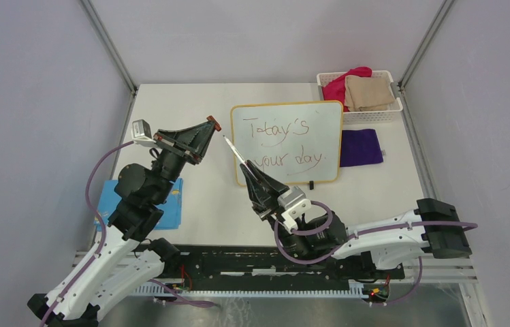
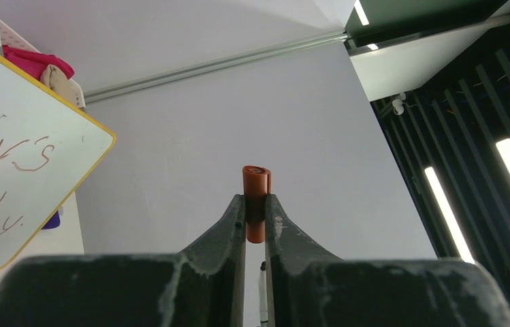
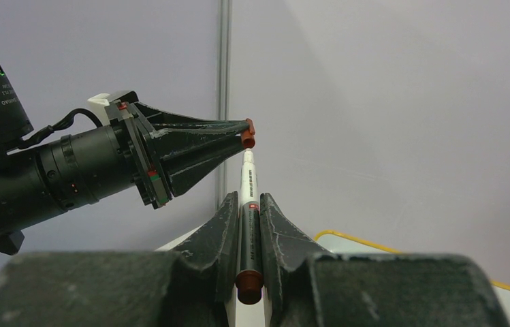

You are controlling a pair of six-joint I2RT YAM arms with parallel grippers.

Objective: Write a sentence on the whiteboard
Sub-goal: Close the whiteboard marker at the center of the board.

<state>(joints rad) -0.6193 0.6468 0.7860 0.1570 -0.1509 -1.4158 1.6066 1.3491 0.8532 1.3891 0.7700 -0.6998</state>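
**Top view.** The left arm (image 1: 126, 218) rises from the near-left corner with its elbow bent and its wrist pointing right. The left gripper (image 1: 215, 127) is pinched onto a small orange cap (image 1: 217, 125). The right arm (image 1: 381, 238) lies low and reaches left. The right gripper (image 1: 248, 167) points up and away, clamped on a marker (image 1: 234, 150) whose tip is just beside the cap. The whiteboard (image 1: 327, 136) sits mid-table, to the right of the left gripper, with its left edge near the marker. It carries the sentence (image 1: 276, 129), two cursive lines reading "Today's your day." A card (image 1: 173, 204) lies under the left arm, a cloth (image 1: 361, 148) is just right of the board, and a basket (image 1: 368, 116) sits at the far right corner. Bare table (image 1: 204, 197) lies left of the board and in front of it.

**Left wrist.** This view shows the grip closely. The fingers (image 2: 228, 221) stand nearly together, and the cap (image 2: 257, 180) sticks out beyond their tips. The board's rounded corner (image 2: 95, 139) and the ends of both written lines (image 2: 30, 153) fill the left side.

**Right wrist.** The fingers (image 3: 225, 225) close on the marker's barrel (image 3: 248, 197), whose dark rear end pokes out toward the camera. The white tip points straight up at the cap (image 3: 249, 135) in the left gripper (image 3: 244, 133). Whether they touch cannot be told. The board's yellow edge (image 3: 374, 242) shows at lower right.
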